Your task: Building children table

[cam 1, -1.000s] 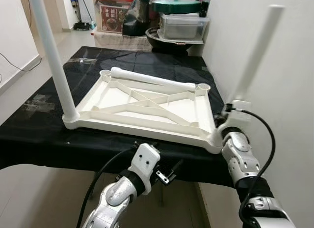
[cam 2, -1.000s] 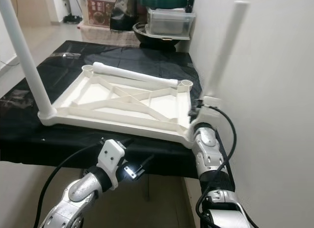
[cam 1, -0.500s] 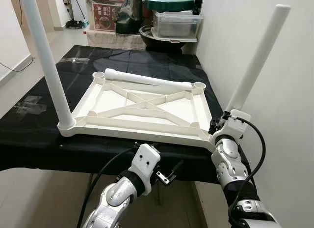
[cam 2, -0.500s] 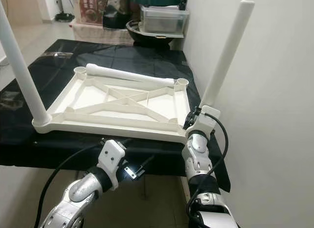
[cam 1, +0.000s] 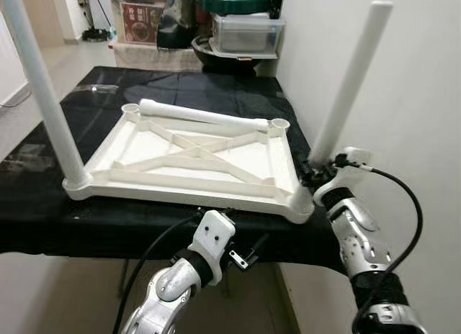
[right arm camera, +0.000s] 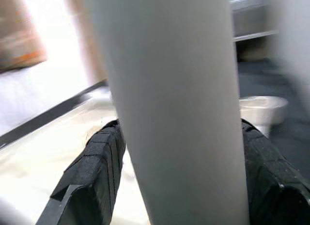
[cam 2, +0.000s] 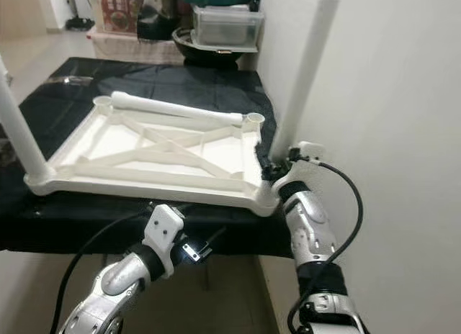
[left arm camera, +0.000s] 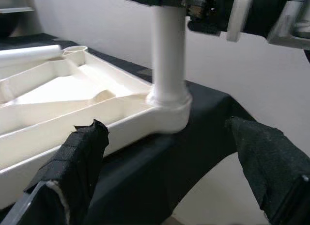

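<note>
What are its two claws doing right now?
Left gripper: open, holding nothing, in front of the table's near edge.
Right gripper: shut on the white leg standing in the tabletop's corner socket.

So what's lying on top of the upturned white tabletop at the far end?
A loose white table leg lies across the tabletop's far edge between two empty corner sockets; the frame beneath it is hidden.

A white tabletop (cam 1: 194, 158) is lying upside down on the black-covered worktop (cam 1: 43, 204). The right gripper (cam 1: 315, 174) is clasping an upright leg (cam 1: 351, 78) at its near right corner, while a loose leg (cam 1: 202, 115) is lying across the far edge.
</note>
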Tool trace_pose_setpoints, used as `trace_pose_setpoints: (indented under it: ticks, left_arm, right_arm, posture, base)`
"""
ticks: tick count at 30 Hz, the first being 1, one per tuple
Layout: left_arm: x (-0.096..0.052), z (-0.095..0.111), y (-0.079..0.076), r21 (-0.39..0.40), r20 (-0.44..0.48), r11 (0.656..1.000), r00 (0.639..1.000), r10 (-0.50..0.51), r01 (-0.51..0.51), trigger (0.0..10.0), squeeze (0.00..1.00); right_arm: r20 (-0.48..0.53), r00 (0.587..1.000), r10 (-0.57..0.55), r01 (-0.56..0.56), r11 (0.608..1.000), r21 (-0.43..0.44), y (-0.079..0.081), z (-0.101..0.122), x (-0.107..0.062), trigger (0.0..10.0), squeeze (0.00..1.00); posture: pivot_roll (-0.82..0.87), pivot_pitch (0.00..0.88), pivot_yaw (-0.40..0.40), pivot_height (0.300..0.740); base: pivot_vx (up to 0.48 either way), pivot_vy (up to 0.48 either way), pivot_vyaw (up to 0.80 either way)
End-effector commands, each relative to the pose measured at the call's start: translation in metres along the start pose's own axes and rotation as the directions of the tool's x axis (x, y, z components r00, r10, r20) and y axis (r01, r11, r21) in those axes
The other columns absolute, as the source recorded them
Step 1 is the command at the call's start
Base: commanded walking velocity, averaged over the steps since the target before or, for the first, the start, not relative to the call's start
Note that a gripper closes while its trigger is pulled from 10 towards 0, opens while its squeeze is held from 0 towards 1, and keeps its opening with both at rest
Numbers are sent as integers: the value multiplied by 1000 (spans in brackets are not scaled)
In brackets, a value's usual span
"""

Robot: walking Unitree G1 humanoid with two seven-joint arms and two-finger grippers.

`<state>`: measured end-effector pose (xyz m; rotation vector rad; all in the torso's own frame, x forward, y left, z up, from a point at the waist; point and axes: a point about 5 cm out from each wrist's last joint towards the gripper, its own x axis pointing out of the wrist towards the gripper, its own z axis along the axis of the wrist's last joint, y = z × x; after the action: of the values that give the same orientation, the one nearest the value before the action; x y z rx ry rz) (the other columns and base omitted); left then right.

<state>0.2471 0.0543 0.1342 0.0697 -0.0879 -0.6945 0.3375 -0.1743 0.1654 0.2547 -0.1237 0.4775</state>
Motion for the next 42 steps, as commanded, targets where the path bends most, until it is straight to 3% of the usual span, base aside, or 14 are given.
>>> trace_pose_setpoints:
  ticks: [1, 12, 13, 19, 22, 27, 28, 29, 30, 33, 37, 38, 39, 42]
  left_arm:
    - [1, -1, -1, -3, -4, 1000, 1000, -7, 7, 10000, 0]
    - [1, 0, -1, -1, -2, 1000, 1000, -9, 9, 10000, 0]
    - [1, 0, -1, 0, -2, 1000, 1000, -9, 9, 10000, 0]
    - [1, 0, -1, -1, -2, 1000, 1000, -11, 11, 10000, 0]
    - [1, 0, -1, -1, -2, 1000, 1000, -10, 10, 10000, 0]
    - [1, 0, -1, -1, -1, 1000, 1000, -10, 10, 10000, 0]
    - [1, 1, -1, -1, -1, 1000, 1000, -10, 10, 10000, 0]
    - [1, 0, -1, -1, -2, 1000, 1000, -11, 11, 10000, 0]
    - [1, 0, -1, -1, -2, 1000, 1000, -11, 11, 10000, 0]
    - [1, 0, -1, -1, -3, 1000, 1000, -13, 13, 10000, 0]
    - [1, 0, -1, -1, -3, 1000, 1000, -12, 12, 10000, 0]
    - [1, 0, -1, 1, -3, 1000, 1000, -11, 11, 10000, 0]
    - [1, 0, -1, 2, -3, 1000, 1000, -11, 11, 10000, 0]
    - [1, 0, -1, 2, -3, 1000, 1000, -11, 11, 10000, 0]
  right_arm:
    - [-46, 977, 208, -207, 978, 29, 26, -6, 3, 10000, 0]
    - [-180, 864, 469, -476, 879, 9, 49, -19, -10, 10000, 0]
    - [-185, 887, 422, -432, 902, -13, 45, -19, -7, 0, 0]
    - [-173, 982, 82, -101, 989, -108, 11, -15, 9, 0, 0]
    - [-143, 980, -137, 117, 984, -137, -15, -8, 11, 0, 0]
    - [-130, 962, -241, 221, 964, -150, -27, -5, 10, 0, 0]
    - [-115, 929, -352, 333, 930, -157, -39, -3, 7, 0, 0]
    - [-78, 846, -527, 510, 843, -170, -56, 2, 0, 0, 0]
    - [-78, 846, -527, 510, 843, -170, -56, 2, 0, 0, 0]
    - [-16, 639, -769, 757, 632, -168, -78, 6, -16, 0, 0]
    - [5, 558, -830, 822, 553, -137, -82, 6, -18, 0, 0]
    - [24, 420, -907, 906, 417, -74, -87, 8, -20, 0, 0]
    - [23, 372, -928, 928, 370, -48, -88, 8, -21, 0, 0]
    - [3, 366, -931, 931, 366, -14, -85, 6, -17, 1294, 0]
  posture:
    - [175, 0, -101, 740]
    - [179, 0, -103, 740]
    - [179, 0, -103, 740]
    - [179, 0, -103, 740]
    - [179, 0, -103, 740]
    - [179, 0, -103, 740]
    - [180, 0, -104, 740]
    - [178, 0, -103, 740]
    - [178, 0, -103, 740]
    - [175, 0, -99, 740]
    - [182, 0, -106, 740]
    - [182, 0, -106, 740]
    - [182, 0, -106, 740]
    - [184, 0, -108, 740]
  base:
    - [0, 0, 0]
    - [0, 0, 0]
    - [0, 0, 0]
    - [0, 0, 0]
    - [0, 0, 0]
    - [0, 0, 0]
    - [0, 0, 0]
    - [0, 0, 0]
    - [0, 0, 0]
    - [0, 0, 0]
    - [0, 0, 0]
    - [0, 0, 0]
    - [0, 0, 0]
    - [0, 0, 0]
